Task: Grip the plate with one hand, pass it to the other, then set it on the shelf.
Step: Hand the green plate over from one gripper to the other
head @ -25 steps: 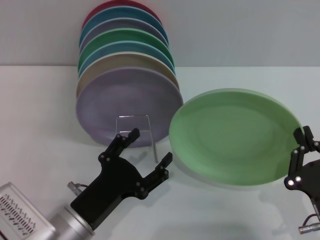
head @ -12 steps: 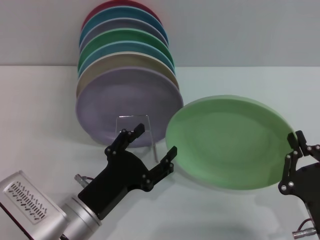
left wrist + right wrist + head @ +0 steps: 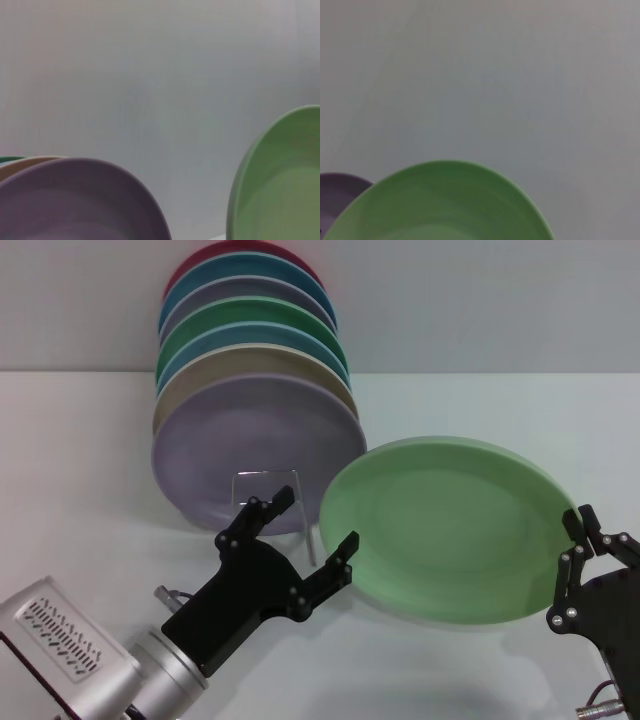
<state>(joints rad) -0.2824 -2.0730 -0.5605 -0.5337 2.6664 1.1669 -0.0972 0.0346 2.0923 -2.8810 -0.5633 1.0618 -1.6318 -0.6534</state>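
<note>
My right end effector (image 3: 580, 530) is clamped on the far right rim of the plate (image 3: 450, 525), holding it tilted in the air with its face toward me. Over the last second it has carried the plate leftward, and my left end effector (image 3: 310, 525) has advanced to meet it, fingers spread apart. The plate's near-left edge now sits just inside that open span, beside the lower finger; whether they touch I cannot tell. I judge the handover is about to begin: the left fingers have yet to close on the rim.

Just beyond the left end effector stands the shelf (image 3: 270, 476), its upright wire loop in front of the lilac plate (image 3: 255, 445), which heads a leaning row of coloured plates (image 3: 250, 325). The left wrist view shows the lilac plate and the mint one side by side, apart.

The surface (image 3: 80, 470) is plain white, meeting a pale grey wall (image 3: 480, 300) behind the row.
</note>
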